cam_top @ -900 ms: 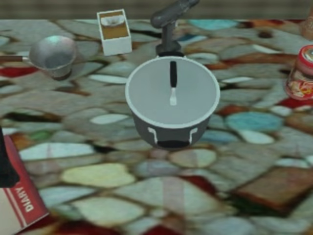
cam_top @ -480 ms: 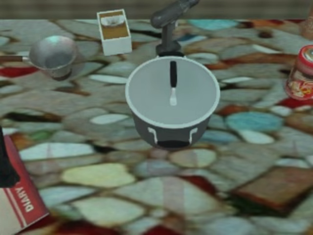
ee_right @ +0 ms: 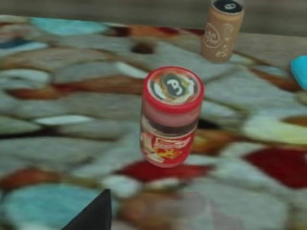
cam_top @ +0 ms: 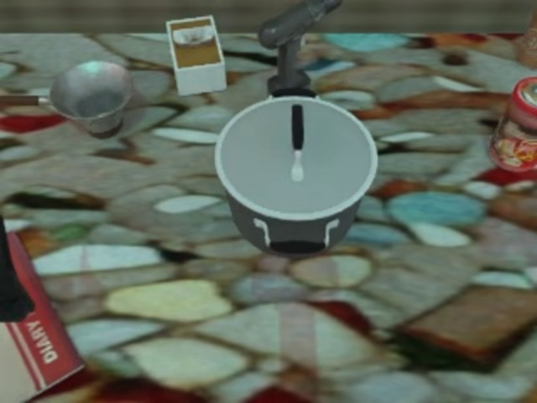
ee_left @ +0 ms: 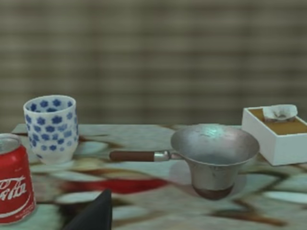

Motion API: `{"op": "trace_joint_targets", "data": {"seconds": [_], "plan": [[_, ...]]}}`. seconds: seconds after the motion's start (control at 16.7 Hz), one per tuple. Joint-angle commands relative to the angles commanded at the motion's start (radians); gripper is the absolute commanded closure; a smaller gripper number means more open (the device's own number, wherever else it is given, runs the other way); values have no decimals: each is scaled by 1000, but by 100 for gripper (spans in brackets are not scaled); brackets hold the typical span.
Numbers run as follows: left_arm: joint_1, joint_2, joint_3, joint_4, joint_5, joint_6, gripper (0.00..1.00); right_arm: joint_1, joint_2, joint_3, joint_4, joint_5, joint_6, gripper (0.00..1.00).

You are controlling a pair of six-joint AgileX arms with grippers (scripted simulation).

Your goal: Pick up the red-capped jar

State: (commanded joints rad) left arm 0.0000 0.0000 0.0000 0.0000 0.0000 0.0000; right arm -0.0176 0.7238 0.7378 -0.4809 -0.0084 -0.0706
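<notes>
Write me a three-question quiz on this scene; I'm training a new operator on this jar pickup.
1. True or false: the jar stands upright.
2. In the top view, the jar is at the table's A) left edge B) right edge C) middle.
3. Fill in: the big grey ____ sits mid-table with its lid on.

Key: 1 true. 2 B. 3 pot.

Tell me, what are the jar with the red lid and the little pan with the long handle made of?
The red-capped jar looks like clear plastic or glass: dark contents show above its label. Its lid looks like smooth plastic. The small saucepan looks like brushed metal, grey with soft reflections; its brown handle seems to be wood.
</notes>
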Motion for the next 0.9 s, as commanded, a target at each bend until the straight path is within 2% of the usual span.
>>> {"op": "trace_joint_targets", "data": {"seconds": [0.36, 0.9], "plan": [[0, 0, 0, 0, 0, 0, 0, -20, 614, 593, -381, 9, -85, 0], [0, 0, 0, 0, 0, 0, 0, 3, 1467, 1424, -844, -17, -238, 0]]}}
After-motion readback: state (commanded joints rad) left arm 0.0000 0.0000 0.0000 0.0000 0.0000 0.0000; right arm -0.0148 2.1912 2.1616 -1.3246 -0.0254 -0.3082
